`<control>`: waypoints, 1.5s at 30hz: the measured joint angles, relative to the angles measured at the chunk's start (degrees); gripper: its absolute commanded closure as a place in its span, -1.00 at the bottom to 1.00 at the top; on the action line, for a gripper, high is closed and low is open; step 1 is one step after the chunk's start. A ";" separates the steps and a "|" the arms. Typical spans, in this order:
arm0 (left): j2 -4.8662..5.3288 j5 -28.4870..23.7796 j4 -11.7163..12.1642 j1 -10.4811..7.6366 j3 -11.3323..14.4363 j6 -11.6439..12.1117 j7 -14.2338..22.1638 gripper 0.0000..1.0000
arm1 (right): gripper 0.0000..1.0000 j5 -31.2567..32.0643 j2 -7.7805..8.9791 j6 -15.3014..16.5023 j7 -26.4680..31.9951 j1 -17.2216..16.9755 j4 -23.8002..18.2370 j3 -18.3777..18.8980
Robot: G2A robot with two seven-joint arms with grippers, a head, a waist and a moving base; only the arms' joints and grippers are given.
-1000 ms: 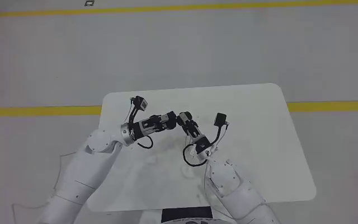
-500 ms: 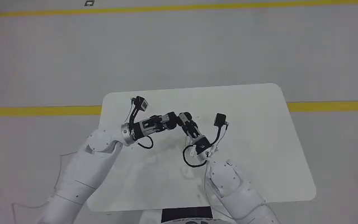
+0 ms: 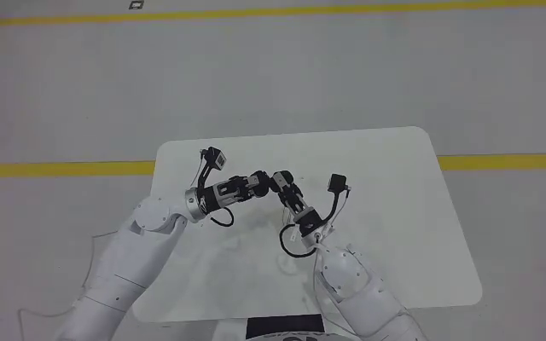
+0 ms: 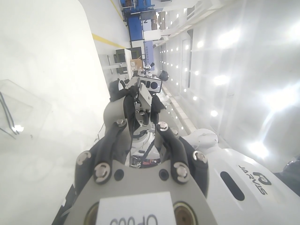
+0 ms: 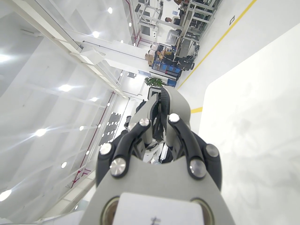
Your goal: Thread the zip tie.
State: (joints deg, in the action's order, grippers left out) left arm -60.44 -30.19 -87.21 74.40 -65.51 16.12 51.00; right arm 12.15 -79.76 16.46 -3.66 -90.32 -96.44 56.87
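- You see both arms raised over the middle of the white worktop (image 3: 384, 187), with the left end effector (image 3: 258, 181) and the right end effector (image 3: 279, 182) meeting tip to tip.
- Your left end effector (image 4: 140, 101) has its fingers (image 4: 114, 111) standing apart, and the right arm's parts show through the gap between them.
- The zip tie (image 4: 130, 129) shows as a thin dark strip. It runs along the inner side of one left finger, from the palm toward the right end effector beyond. You cannot tell from these views which end effector grips it.
- Your right end effector (image 5: 161, 94) has its fingers pressed together at the tips, with the ribbed pad of one finger (image 5: 165, 104) facing inward. Whether anything is pinched there is hidden.
- A clear bag (image 4: 23, 104) lies flat on the worktop off to one side of your left end effector, well apart from it, with a few thin dark strips (image 4: 7, 111) inside.
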 measured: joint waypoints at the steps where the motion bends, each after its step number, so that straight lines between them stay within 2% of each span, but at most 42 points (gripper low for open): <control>1: 0.01 0.00 -0.04 0.03 0.00 -0.06 -0.04 0.64 | 1.00 0.11 0.01 0.00 0.08 -0.04 -0.03 0.04; 10: 0.14 0.19 -0.31 0.09 0.16 -0.44 -0.11 0.68 | 1.00 0.23 0.02 -0.12 0.67 -0.40 -0.25 0.11; 13: 0.15 0.34 -0.40 0.04 0.39 -0.50 -0.18 0.74 | 1.00 -0.05 -0.02 0.01 0.64 -0.42 -0.23 0.11; 14: 0.16 0.39 -0.41 0.01 0.43 -0.54 -0.18 0.82 | 1.00 -0.15 -0.04 0.11 0.68 -0.40 -0.18 0.11; 15: 0.17 0.43 -0.41 -0.02 0.45 -0.58 -0.17 1.00 | 1.00 -0.19 -0.04 0.15 0.74 -0.38 -0.15 0.11; 21: 0.23 0.53 0.09 -0.18 0.67 -0.57 0.05 1.00 | 1.00 -0.88 -0.11 0.02 1.31 -0.17 0.13 0.04; 22: 0.23 0.53 0.20 -0.21 0.70 -0.56 0.09 1.00 | 0.12 -1.08 -0.14 -0.02 1.39 -0.14 0.20 0.00; 23: 0.25 0.52 0.35 -0.24 0.70 -0.60 0.11 1.00 | -0.84 -1.46 -0.17 -0.04 1.40 -0.13 0.29 -0.02; 24: 0.28 0.58 0.45 -0.26 0.67 -0.73 0.11 1.00 | -1.00 -1.74 -0.19 -0.04 1.39 -0.13 0.36 -0.02; 31: 0.74 0.88 0.27 -0.07 -0.67 -1.57 0.94 1.00 | -1.00 -4.53 -0.25 0.63 1.83 -0.23 0.78 0.57; 36: 1.48 0.90 -1.16 0.23 -2.63 -1.83 5.28 1.00 | -1.00 -8.79 0.12 1.45 7.62 -0.47 0.55 1.34; 37: 1.65 1.13 -1.45 0.17 -2.77 -2.44 6.61 1.00 | -1.00 -10.09 0.18 1.14 9.29 -0.47 0.37 1.44; 38: 1.87 2.10 -1.78 -0.23 -2.76 -4.24 8.55 1.00 | -1.00 -11.12 0.23 0.84 10.49 -0.45 0.24 1.54; 40: 2.02 3.50 -1.96 -0.62 -2.71 -6.34 9.66 1.00 | -1.00 -11.22 0.23 0.76 10.59 -0.44 0.21 1.58; 45: 2.00 3.34 -1.93 -0.61 -2.70 -5.90 9.42 1.00 | -1.00 -11.06 0.22 0.79 10.40 -0.44 0.23 1.56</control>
State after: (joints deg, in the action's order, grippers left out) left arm -58.43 -26.85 -89.14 73.79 -68.21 10.22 60.42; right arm 1.09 -79.54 17.24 6.74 -90.76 -96.22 58.44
